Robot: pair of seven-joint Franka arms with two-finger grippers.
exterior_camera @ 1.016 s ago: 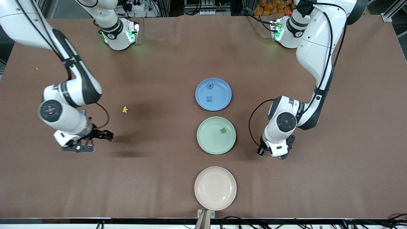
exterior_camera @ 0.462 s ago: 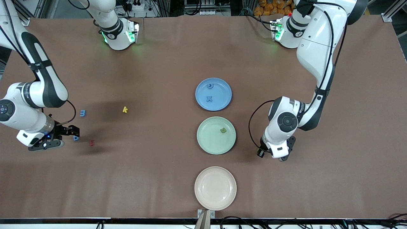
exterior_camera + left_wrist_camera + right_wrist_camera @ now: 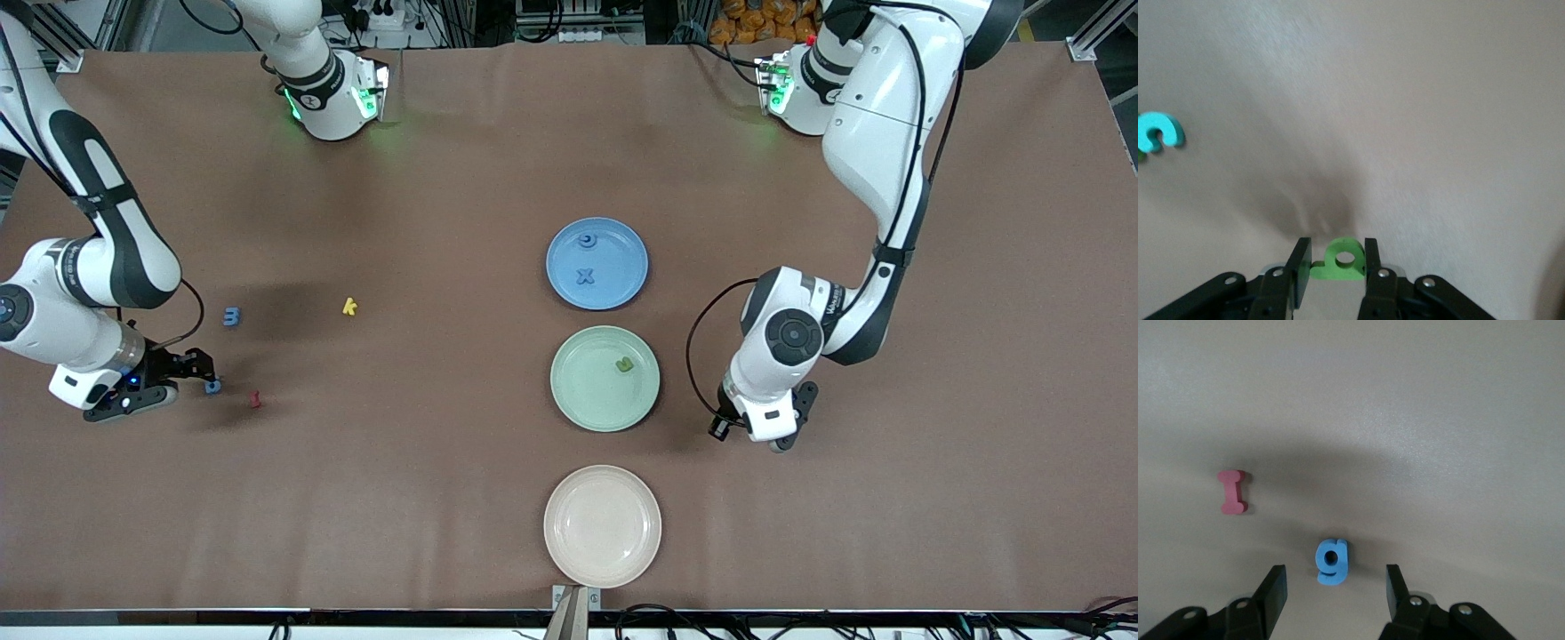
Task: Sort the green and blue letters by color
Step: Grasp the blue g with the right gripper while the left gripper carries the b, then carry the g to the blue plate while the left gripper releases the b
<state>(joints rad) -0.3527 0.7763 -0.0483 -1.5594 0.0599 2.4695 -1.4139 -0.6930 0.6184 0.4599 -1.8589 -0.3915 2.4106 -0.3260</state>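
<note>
My right gripper (image 3: 191,368) is open and low over the table, with a blue "g" (image 3: 212,386) just ahead of its fingertips. In the right wrist view the g (image 3: 1331,561) lies just past the gap between the open fingers (image 3: 1275,587). A second blue letter (image 3: 231,316) lies farther from the front camera. My left gripper (image 3: 775,437) is beside the green plate (image 3: 578,409), shut on a green letter (image 3: 1343,257). One green letter (image 3: 624,364) lies on the green plate. Two blue letters (image 3: 584,276) lie on the blue plate (image 3: 622,284).
A dark red piece (image 3: 255,399) lies beside the blue g and shows in the right wrist view (image 3: 1233,491). A yellow k (image 3: 349,307) lies toward the table's middle. An empty white plate (image 3: 602,525) sits nearest the front camera. The left wrist view shows a blue "c" (image 3: 1158,131) on the table.
My right arm swung toward its end of the table, uncovering the blue g and red piece, then settled with its gripper by the g. My left arm shifted slightly toward the green plate.
</note>
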